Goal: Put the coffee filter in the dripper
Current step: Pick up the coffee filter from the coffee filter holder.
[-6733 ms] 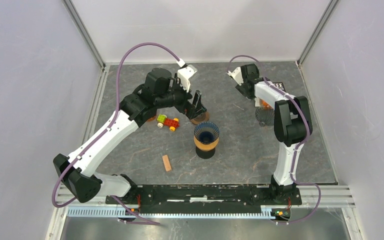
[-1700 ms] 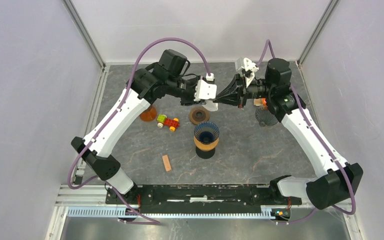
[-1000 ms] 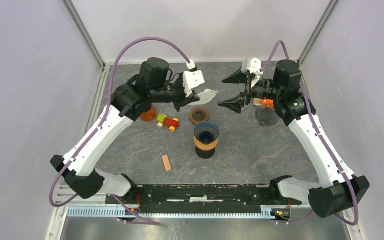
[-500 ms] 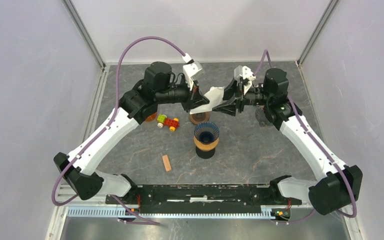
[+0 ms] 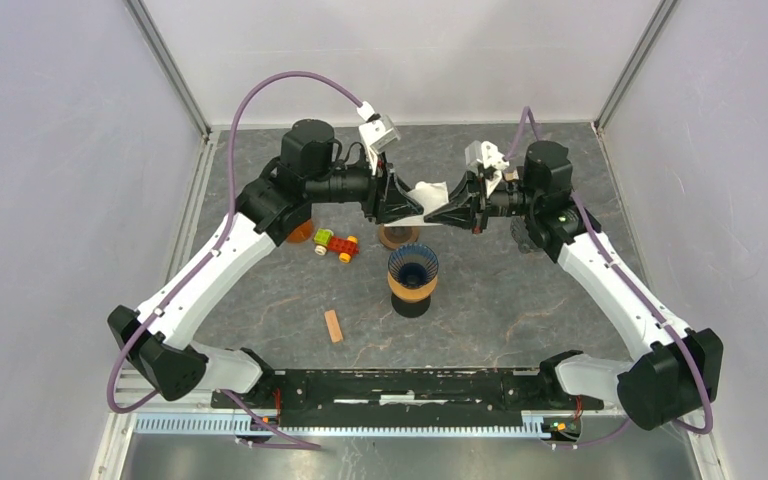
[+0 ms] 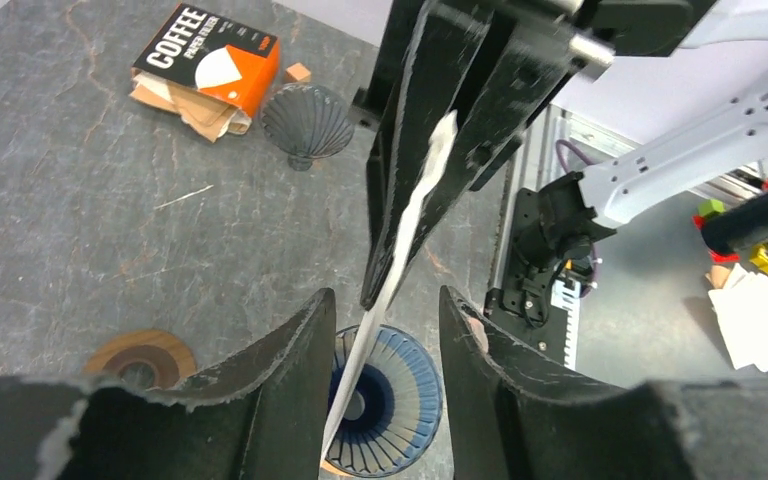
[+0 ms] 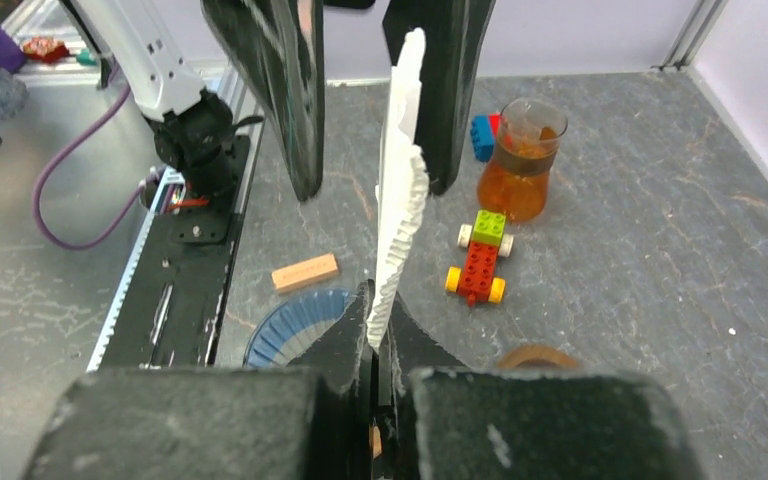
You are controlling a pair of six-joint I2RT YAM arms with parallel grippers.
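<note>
The white coffee filter (image 5: 428,191) hangs in the air between the two arms, above and behind the blue dripper (image 5: 413,266) on its orange base. My right gripper (image 7: 378,300) is shut on the filter's (image 7: 400,200) near edge. My left gripper (image 6: 385,295) stands open, its fingers (image 7: 270,90) apart on either side of the filter (image 6: 405,235) without pinching it. In the left wrist view the dripper (image 6: 390,405) lies below the jaws. In the top view the left gripper (image 5: 407,205) and right gripper (image 5: 443,213) point at each other.
A brown disc (image 5: 398,236) lies behind the dripper. A toy brick car (image 5: 336,245), an orange beaker (image 7: 520,160) and a wooden block (image 5: 333,326) are to the left. A coffee filter box (image 6: 210,70) and a dark dripper (image 6: 307,120) sit at the back right.
The right gripper moved in and shut on the filter. The left gripper, which held it, has opened its jaws around it.
</note>
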